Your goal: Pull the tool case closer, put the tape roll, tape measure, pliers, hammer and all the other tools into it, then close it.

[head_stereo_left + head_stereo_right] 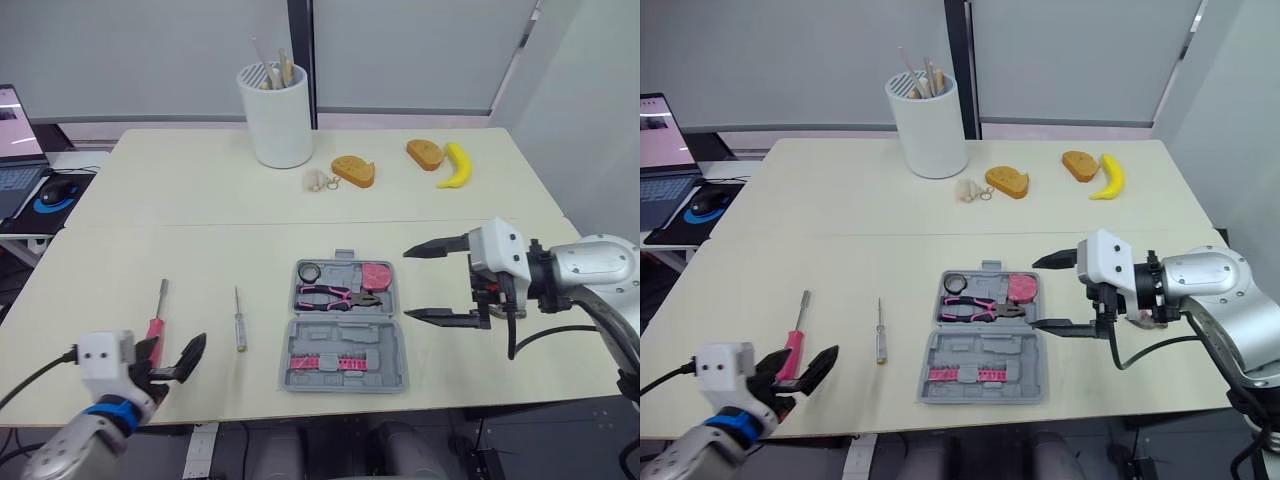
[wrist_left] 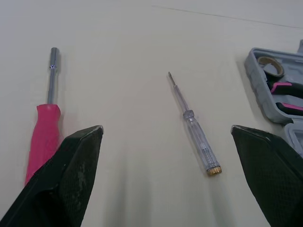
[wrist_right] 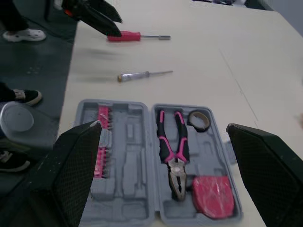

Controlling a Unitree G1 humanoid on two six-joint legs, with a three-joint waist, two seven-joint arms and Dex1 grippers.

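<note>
Case (image 1: 385, 345): lies open and flat on the table (image 1: 180, 210), near the front edge, about midway between the two arms.
Far half of case: a tape roll (image 1: 308, 271) in the left corner, a red tape measure (image 1: 377, 275) in the right corner, and pink-handled pliers (image 1: 335, 295) lying across below them.
Near half of case: a row of pink bits (image 1: 325, 362) along the front; the moulded slots above it look bare grey.
Clear screwdriver (image 1: 240, 322): on the table just left of the case, tip pointing away from the robot.
Pink screwdriver (image 1: 157, 318): further left, roughly parallel to the clear one, shaft pointing away.
Left gripper (image 1: 178, 355): low over the front-left of the table, fingers spread wide and holding nothing. One finger hangs close to the pink handle. From its wrist camera both screwdrivers lie ahead, the clear one between the fingers.
Right gripper (image 1: 407, 284): hovers just right of the case, fingers spread wide with tips pointing at it, gripping nothing and not touching it.
Back of table: a white cup (image 1: 275, 115) of utensils, two bread pieces (image 1: 353, 170), and a banana (image 1: 457, 165), all well apart from the case.
Far left: a laptop (image 1: 15, 140) and a mouse (image 1: 58, 190) on a side desk.
</note>
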